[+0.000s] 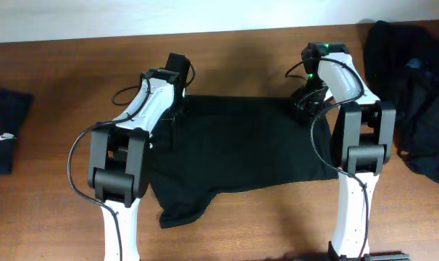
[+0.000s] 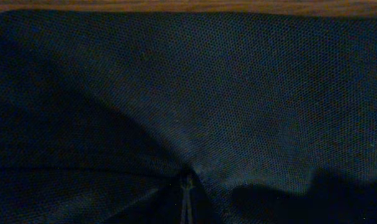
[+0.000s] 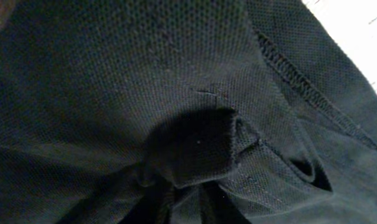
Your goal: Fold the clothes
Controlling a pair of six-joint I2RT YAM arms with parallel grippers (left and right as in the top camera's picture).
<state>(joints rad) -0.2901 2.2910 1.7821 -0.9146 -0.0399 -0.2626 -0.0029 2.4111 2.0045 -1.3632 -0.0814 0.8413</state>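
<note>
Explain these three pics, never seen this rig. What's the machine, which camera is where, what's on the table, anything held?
Two robot arms at a wooden table, each ending in a two-finger gripper. The wide picture is from above; the dark close-ups are from cameras on each wrist. A black shirt lies spread in the middle, a folded dark garment at the left edge, a heap of dark clothes at the right. The left gripper is shut on the shirt's cloth; the right gripper looks closed on it too.
</note>
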